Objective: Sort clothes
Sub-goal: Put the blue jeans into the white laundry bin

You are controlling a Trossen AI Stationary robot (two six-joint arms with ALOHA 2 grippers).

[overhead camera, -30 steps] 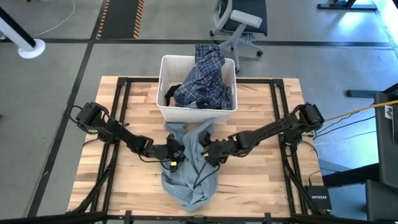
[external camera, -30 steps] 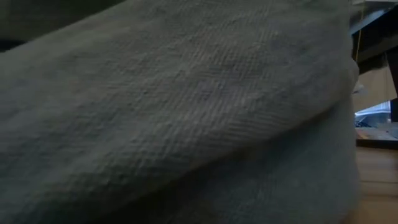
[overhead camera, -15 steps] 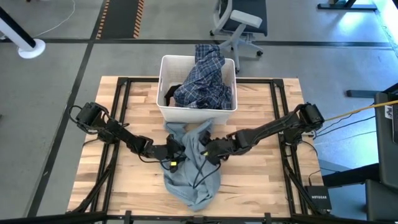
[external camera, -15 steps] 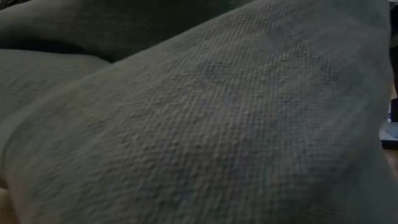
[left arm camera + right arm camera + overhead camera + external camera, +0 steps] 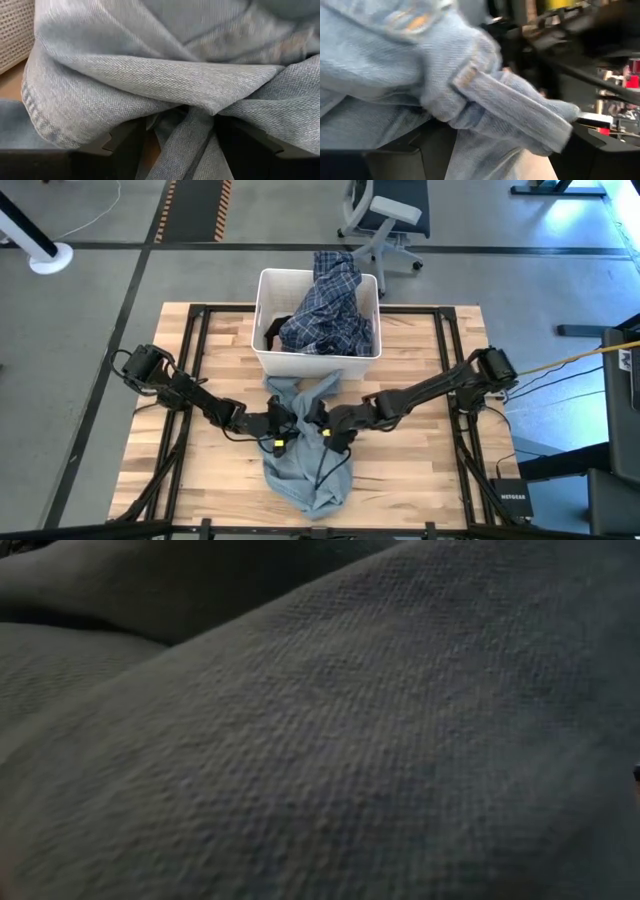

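Looking down, I see the pale denim shirt bunched on the table just in front of the white bin, which holds the plaid shirt. My left gripper and right gripper are each at its folds, jaws part open around cloth.

A bunched fold of the light-blue denim shirt lies loose between the right gripper's dark fingers.
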